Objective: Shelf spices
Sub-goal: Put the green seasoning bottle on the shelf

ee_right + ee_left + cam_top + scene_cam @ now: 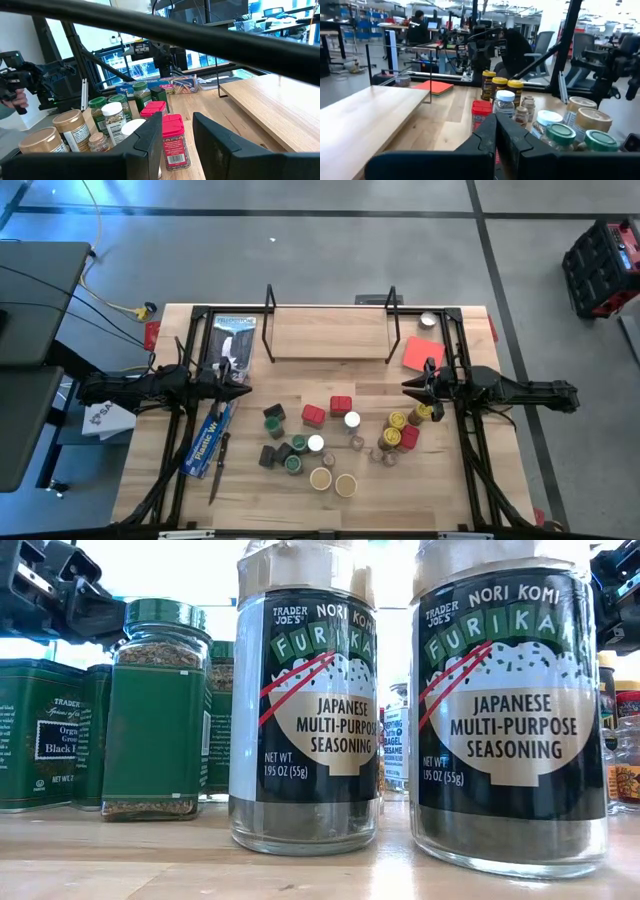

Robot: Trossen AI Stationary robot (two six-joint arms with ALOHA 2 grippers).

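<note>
The spices (330, 440) stand loose in a cluster on the table's middle: green-, white-, yellow- and tan-lidded jars and red tins. In the low view two tan-lidded furikake jars (305, 700) (510, 710) stand nearest, with a green jar (155, 710) behind them. The shelf (330, 330), a wooden board on black wire legs, stands at the far middle with nothing on it. My left gripper (245, 392) (496, 117) hovers shut, left of the cluster and pointing level toward it. My right gripper (408, 390) (177, 122) hovers open on the right. A red-lidded jar (174, 142) shows beyond its gap.
A long blue plastic-wrap box (210, 438) and a dark utensil (218, 472) lie at the near left. A clear bag (233, 340) lies at the far left. A red card (422, 352) and a small round tin (428, 320) sit right of the shelf.
</note>
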